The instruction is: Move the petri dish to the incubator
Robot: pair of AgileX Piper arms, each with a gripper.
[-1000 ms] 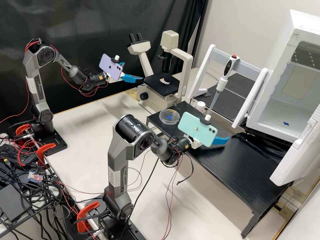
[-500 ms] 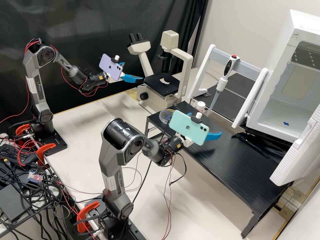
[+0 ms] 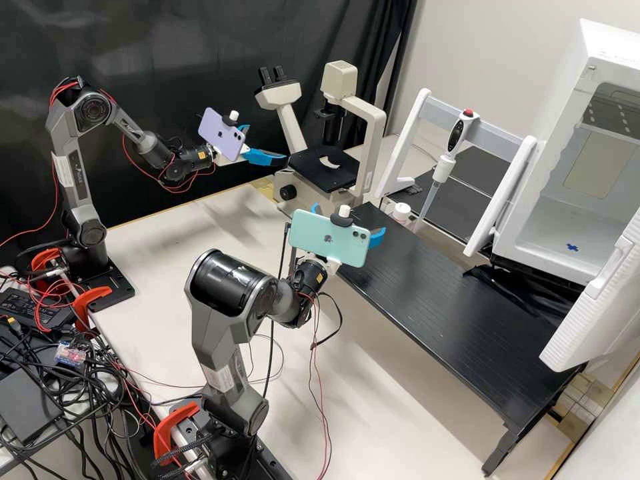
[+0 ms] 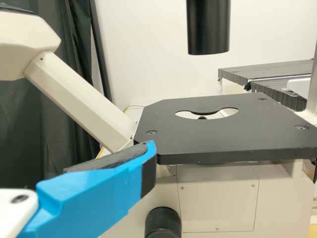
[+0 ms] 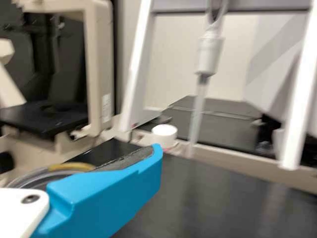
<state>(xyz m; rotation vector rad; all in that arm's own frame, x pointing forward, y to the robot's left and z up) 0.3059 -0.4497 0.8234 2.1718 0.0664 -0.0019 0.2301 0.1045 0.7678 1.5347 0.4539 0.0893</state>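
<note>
Petri dish (image 5: 39,175), round-rimmed, near right end effector (image 3: 351,219); black platform (image 3: 467,320) grooved.

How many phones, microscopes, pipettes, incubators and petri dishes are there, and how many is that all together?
Phones: 2
Microscope: 1
Pipette: 1
Incubator: 1
Petri dish: 1
Total: 6

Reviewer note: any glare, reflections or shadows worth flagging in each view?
High view: glare on the nearer arm's rounded black joint, soft shadows on the pale table, faint light patches on the black curtain; right wrist view: pale reflected streaks on the black shelf; left wrist view: curtain folds dark beside a brightly lit wall.
</note>
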